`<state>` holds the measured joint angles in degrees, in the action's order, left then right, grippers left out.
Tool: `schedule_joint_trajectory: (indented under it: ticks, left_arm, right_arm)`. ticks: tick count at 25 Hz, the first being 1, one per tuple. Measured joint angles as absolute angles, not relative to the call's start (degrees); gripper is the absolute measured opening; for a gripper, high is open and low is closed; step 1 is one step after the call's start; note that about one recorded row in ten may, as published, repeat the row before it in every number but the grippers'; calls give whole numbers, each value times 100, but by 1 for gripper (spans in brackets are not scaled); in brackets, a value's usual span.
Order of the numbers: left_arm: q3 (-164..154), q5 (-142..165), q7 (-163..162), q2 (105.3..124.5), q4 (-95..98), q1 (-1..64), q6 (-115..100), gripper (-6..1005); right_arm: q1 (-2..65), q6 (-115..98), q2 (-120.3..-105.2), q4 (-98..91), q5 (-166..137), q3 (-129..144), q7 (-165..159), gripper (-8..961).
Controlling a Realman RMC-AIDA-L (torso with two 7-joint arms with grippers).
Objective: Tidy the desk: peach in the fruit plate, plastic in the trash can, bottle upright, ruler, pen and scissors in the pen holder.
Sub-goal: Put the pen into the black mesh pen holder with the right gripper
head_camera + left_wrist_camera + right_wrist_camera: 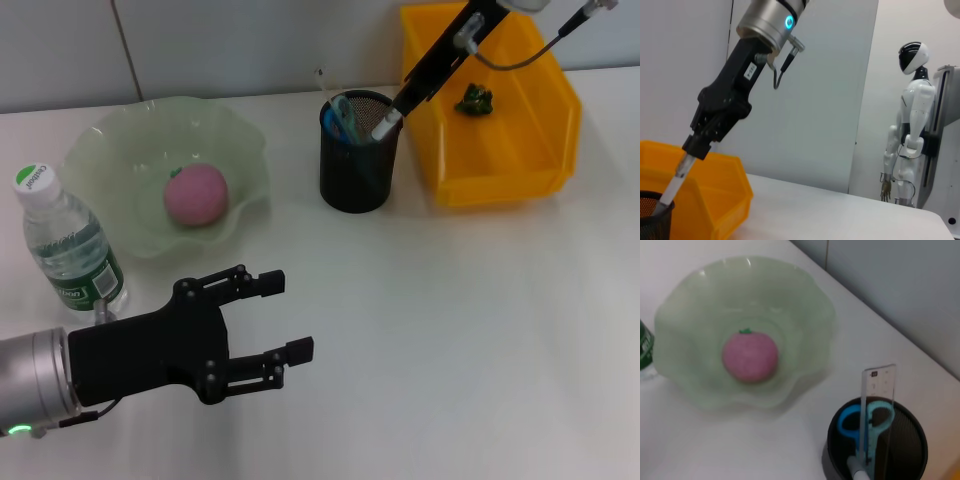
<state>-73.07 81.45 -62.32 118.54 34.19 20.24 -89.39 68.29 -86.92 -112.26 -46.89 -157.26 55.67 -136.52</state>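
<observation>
Bottle (68, 240) upright at far left of the surface (450, 350). Left gripper (270, 325) hovers low beside it, fingers apart, empty. Peach (196, 194) sits in the fruit plate (110, 150). Ruler (879, 405) and scissors (865, 422) stand in the pen holder (356, 180). Right gripper (400, 103) is clamped on the pen (386, 125), tip inside the holder: last step, I judge. Green plastic (475, 100) lies in the yellow trash can (500, 180). Only the right wrist view shows the ruler clearly.
</observation>
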Motion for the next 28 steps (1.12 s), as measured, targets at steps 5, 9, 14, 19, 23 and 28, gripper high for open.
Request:
schedule_joint_trajectory:
  ticks: [5,9,14,19,23,28]
  left_arm:
    - [-7304,8124,-6224,11851,3422,1988,-8967,792]
    - [-7303,8122,-6223,11848,3425,1963,-8992,791]
    - [-7303,8120,-6222,11847,3428,1957,-9025,791]
    - [-7304,8111,-6222,11847,3428,1957,-9045,792]
    - [-7303,8111,-6222,11847,3428,1962,-9045,792]
    - [-7303,8111,-6222,11841,3428,1968,-9051,791]
  right_arm:
    - [6915,-8455,-11268,-4434,-15835,5580,-13662,261]
    - [6951,-8281,-11284,-4291,-15855,5581,-13704,265]
    - [7010,-8183,-11285,-4088,-15860,5581,-13717,271]
    - [7022,-8177,-11286,-4109,-15913,5581,-13882,276]
    - [7018,-8175,-11289,-4171,-15962,5581,-13992,280]
    - [6977,-8179,-11326,-4285,-15991,5581,-14016,286]
